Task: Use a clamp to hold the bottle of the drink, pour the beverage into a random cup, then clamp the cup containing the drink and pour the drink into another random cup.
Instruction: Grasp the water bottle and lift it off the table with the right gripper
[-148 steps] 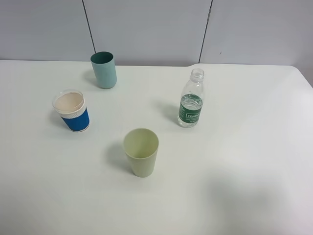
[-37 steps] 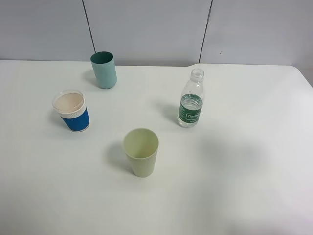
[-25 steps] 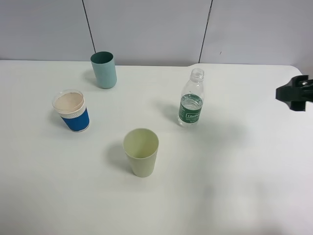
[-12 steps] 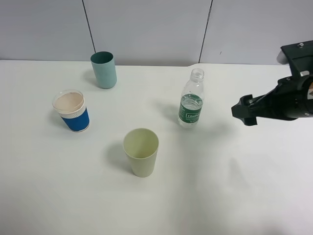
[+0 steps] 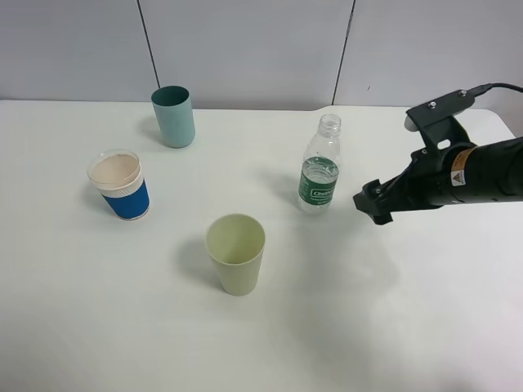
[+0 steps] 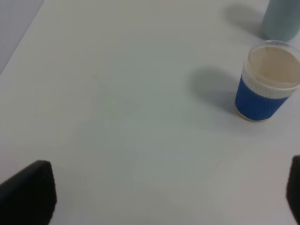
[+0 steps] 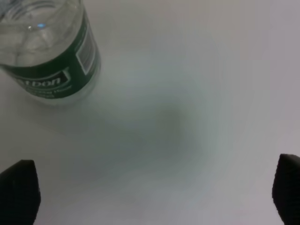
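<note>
The right gripper [image 5: 373,203] hangs over the table [image 5: 409,310], jaws wide apart and empty. Just beyond its tips, toward the robot's left, the bottle [image 5: 319,175] stands upright, long axis vertical, not yet between the jaws. The left gripper [image 6: 161,194], also spread, faces the blue-sleeved cup [image 6: 267,89] well apart from the bottle, so the right arm is nearer.

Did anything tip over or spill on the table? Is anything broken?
No, nothing stands out. The bottle, the blue-sleeved cup, the teal tumbler and the pale green cup all stand upright, apart from each other, and the table looks dry. The bottle has no cap, which suits pouring.
</note>
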### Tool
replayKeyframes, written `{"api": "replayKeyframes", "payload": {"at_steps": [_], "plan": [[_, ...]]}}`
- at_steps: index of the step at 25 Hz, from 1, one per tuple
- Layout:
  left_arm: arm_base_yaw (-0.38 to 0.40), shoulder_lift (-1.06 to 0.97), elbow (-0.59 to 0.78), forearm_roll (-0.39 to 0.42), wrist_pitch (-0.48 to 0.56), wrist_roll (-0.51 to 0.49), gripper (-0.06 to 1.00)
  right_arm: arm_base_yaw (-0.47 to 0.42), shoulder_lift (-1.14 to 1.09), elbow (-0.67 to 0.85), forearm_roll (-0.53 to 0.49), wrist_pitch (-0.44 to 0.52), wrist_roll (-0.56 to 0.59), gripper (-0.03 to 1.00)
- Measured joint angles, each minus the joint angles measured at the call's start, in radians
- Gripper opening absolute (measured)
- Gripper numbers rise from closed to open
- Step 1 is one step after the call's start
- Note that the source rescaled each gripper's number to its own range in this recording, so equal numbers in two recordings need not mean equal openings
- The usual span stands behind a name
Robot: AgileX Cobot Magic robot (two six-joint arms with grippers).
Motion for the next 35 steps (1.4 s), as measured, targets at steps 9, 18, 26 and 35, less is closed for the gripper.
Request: {"api": "replayKeyframes", "payload": {"at_steps": [9, 18, 26, 35], "plan": [[0.0, 0.0, 0.0, 0.0, 0.0, 0.0, 1.0, 0.0, 0.162, -0.001, -0.042, -0.32, -0.127, 1.0], [0.0, 0.0, 0.0, 0.0, 0.0, 0.0, 1.0, 0.0, 0.304, -0.003, 0.081, -0.569, -0.285, 1.0], [0.0, 0.0, 0.0, 0.0, 0.0, 0.0, 1.0, 0.0, 0.405, -0.004, 0.093, -0.749, -0.296, 1.0], [0.0, 0.0, 0.0, 0.0, 0.0, 0.0, 1.0, 0.0, 0.453, -0.004, 0.095, -0.867, -0.302, 1.0]]}}
